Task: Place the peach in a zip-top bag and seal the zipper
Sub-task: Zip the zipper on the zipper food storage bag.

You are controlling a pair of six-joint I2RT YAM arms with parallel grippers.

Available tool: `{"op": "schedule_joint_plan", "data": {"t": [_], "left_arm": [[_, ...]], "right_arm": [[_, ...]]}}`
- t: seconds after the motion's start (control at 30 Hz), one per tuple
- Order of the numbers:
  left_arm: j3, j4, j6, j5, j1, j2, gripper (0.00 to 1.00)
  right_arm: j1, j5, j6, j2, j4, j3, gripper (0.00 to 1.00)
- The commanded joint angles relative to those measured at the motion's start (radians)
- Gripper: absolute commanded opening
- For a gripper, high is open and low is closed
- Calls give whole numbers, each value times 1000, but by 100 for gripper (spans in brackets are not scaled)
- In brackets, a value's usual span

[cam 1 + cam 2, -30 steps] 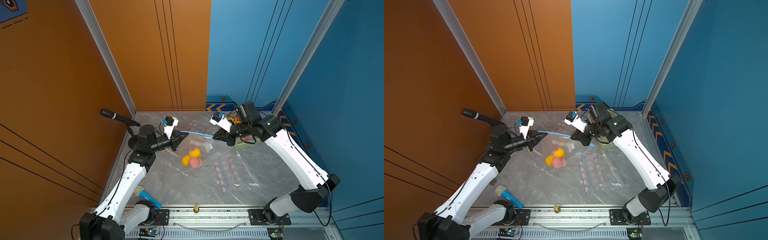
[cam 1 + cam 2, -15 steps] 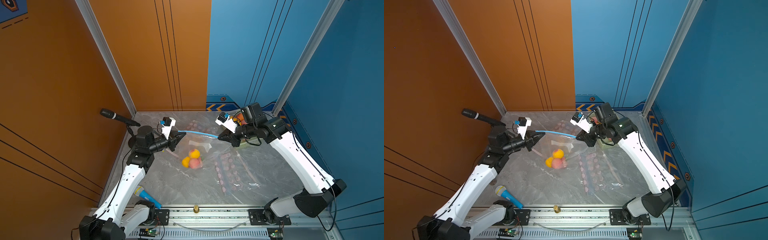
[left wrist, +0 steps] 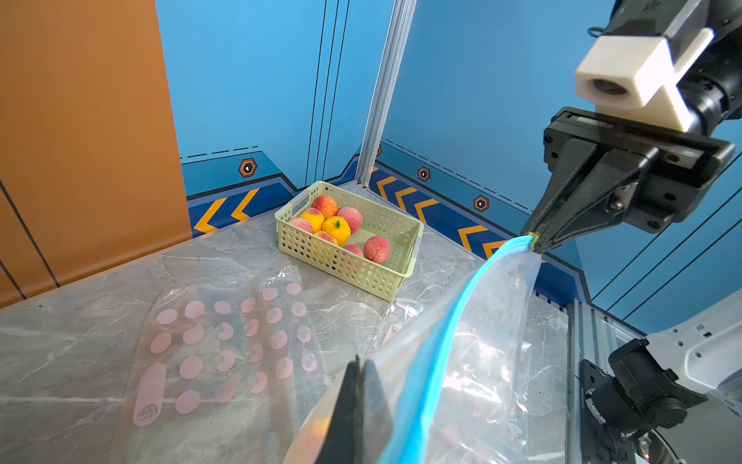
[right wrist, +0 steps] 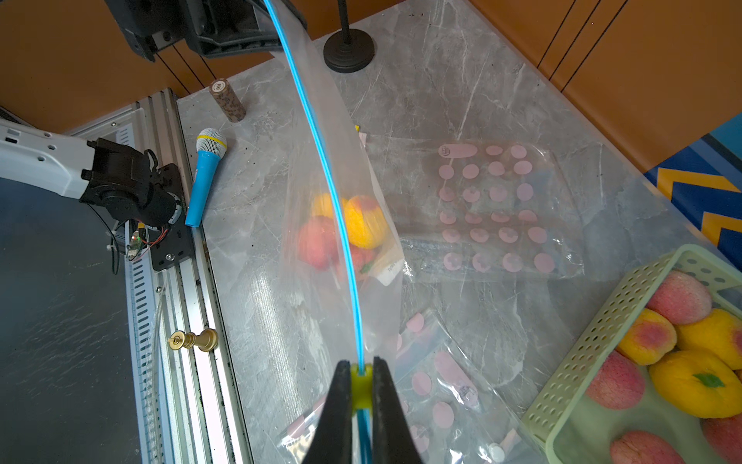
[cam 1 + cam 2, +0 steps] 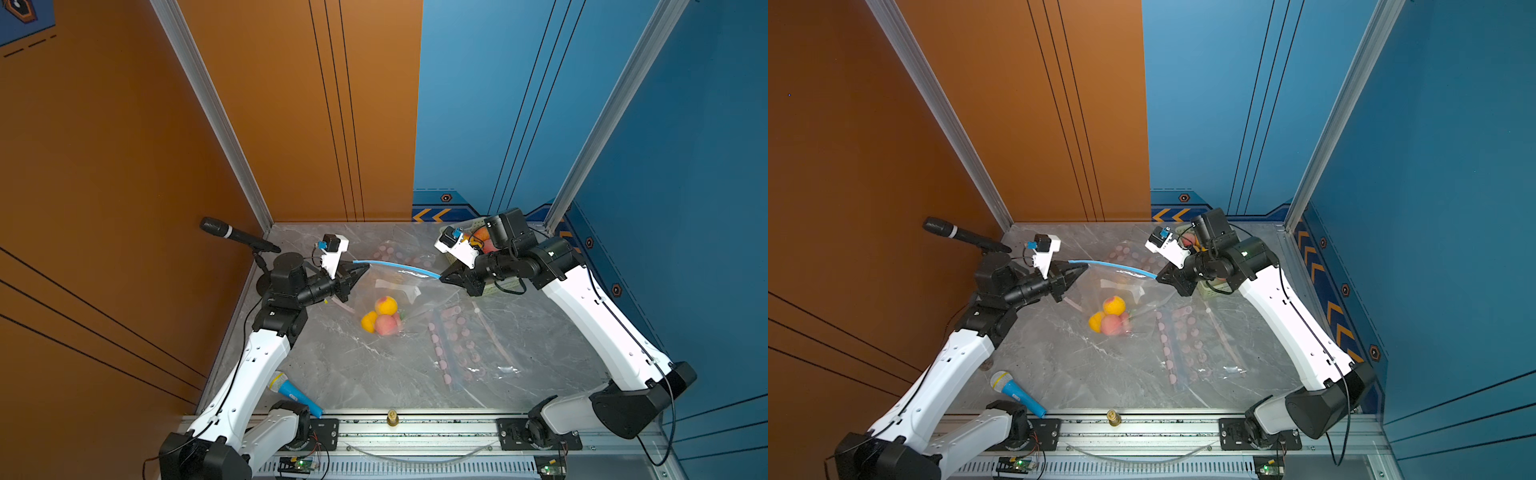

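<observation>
A clear zip-top bag (image 5: 409,291) hangs in the air between my two grippers. Its blue zipper strip (image 5: 395,265) (image 4: 333,193) runs as one thin line from one gripper to the other. A pink peach (image 5: 385,325) (image 5: 1111,325) (image 4: 317,241) lies in the bag's bottom beside two yellow-orange fruits. My left gripper (image 5: 365,269) (image 3: 359,363) is shut on the bag's edge just beside the strip. At the strip's other end my right gripper (image 5: 442,277) (image 4: 360,375) is shut on the yellow slider (image 4: 360,385) (image 3: 533,237).
A green basket (image 3: 341,261) (image 4: 594,345) of more peaches stands at the back right, under the right arm. Flat bags with pink dots (image 5: 457,345) (image 3: 225,341) lie on the marble. A black microphone on a stand (image 5: 232,235), a blue toy microphone (image 5: 295,392) and a gold chess piece (image 5: 391,417) are nearby.
The right gripper has slid a little to the right along the zipper and its arm has swung outward. The blue strip between the grippers is longer. The left gripper barely moved.
</observation>
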Motion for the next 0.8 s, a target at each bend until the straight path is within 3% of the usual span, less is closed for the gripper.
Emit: {"op": "schedule_joint_plan", "data": {"t": [0.0,0.77], "left_arm": [[-19,17,-18,-49,31,-30,0],[-40,3,-10,-62,49,-52,0]], "right_arm": [[-15,40,22,-27,-40,-23,0],[-21,41,44,-49,-2,-55,0]]}}
